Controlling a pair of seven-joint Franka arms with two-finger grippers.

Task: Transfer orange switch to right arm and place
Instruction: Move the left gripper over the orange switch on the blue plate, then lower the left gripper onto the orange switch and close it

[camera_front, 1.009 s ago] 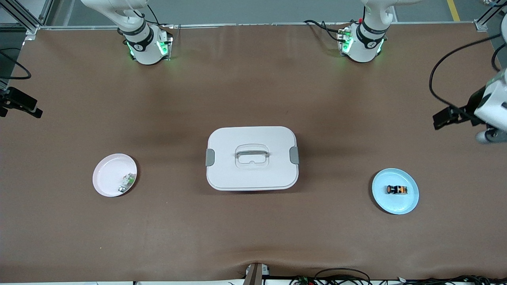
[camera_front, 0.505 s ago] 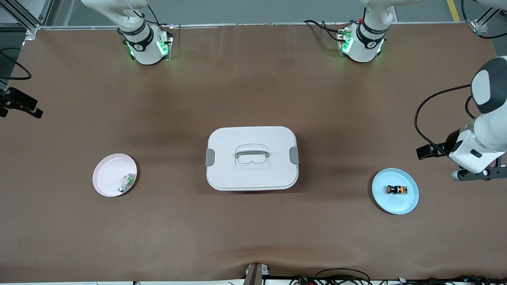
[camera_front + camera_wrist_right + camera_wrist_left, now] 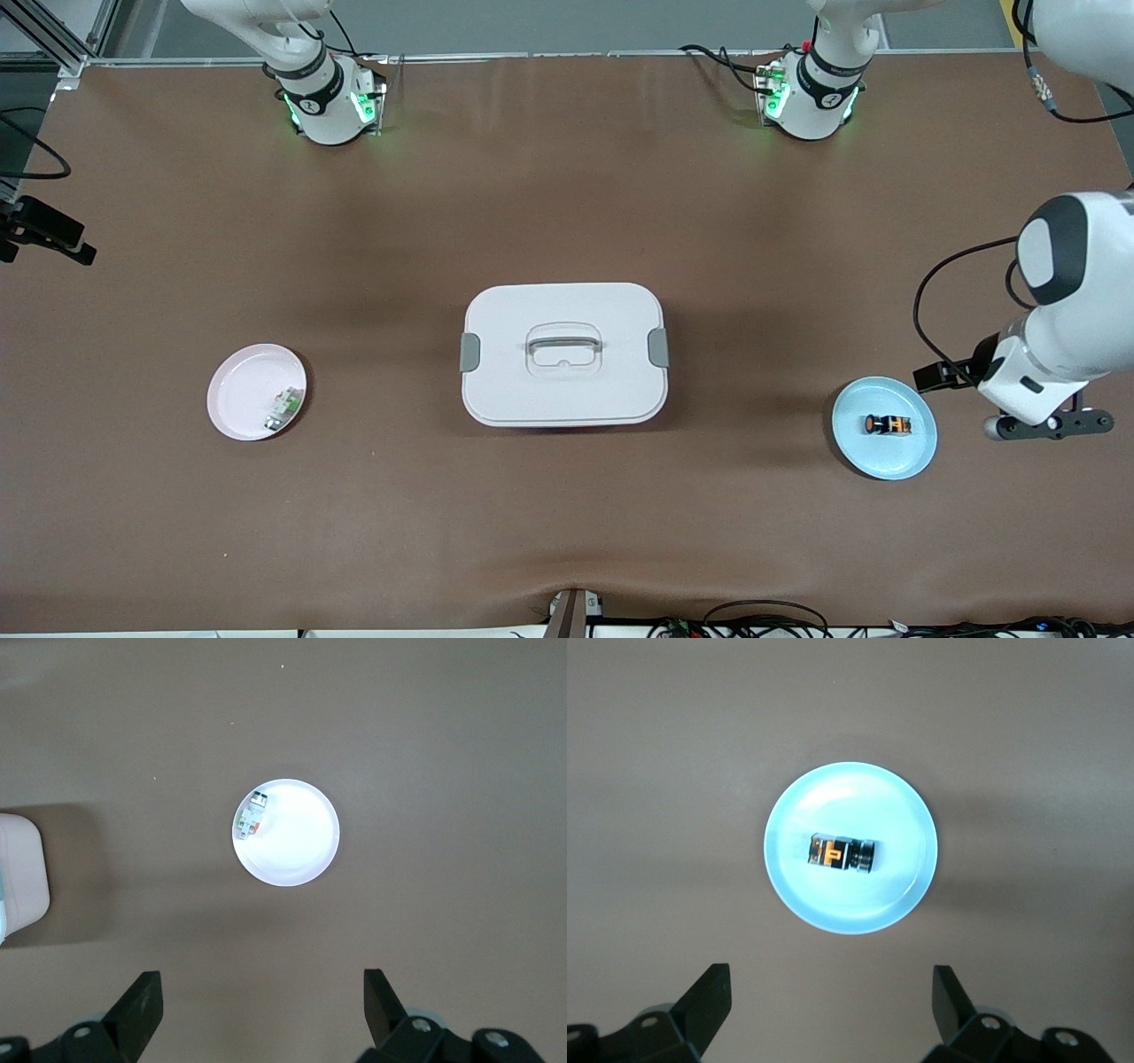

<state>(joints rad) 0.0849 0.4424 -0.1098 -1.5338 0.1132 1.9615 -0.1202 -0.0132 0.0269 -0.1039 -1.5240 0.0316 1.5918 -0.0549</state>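
The orange switch [image 3: 889, 425] lies on its side on a light blue plate [image 3: 886, 462] toward the left arm's end of the table. My left gripper [image 3: 1048, 425] hangs in the air over the bare table beside that plate, open and empty. In the left wrist view the switch [image 3: 842, 853] lies in the middle of the plate [image 3: 899, 895], apart from my open left gripper [image 3: 830, 992]. My right gripper [image 3: 263, 992] is open and empty, high over the table; its black fingers show at the left edge of the front view, below the right arm's base [image 3: 323, 97].
A white lidded box with a grey handle [image 3: 563, 354] stands mid-table. A pink plate [image 3: 235, 390] holding a small green-white part [image 3: 283, 409] lies toward the right arm's end. The right wrist view shows that plate [image 3: 301, 850] and the box's edge [image 3: 19, 877].
The left arm has swung in from the table's edge and come down toward the blue plate. The switch, the plates and the box have not moved.
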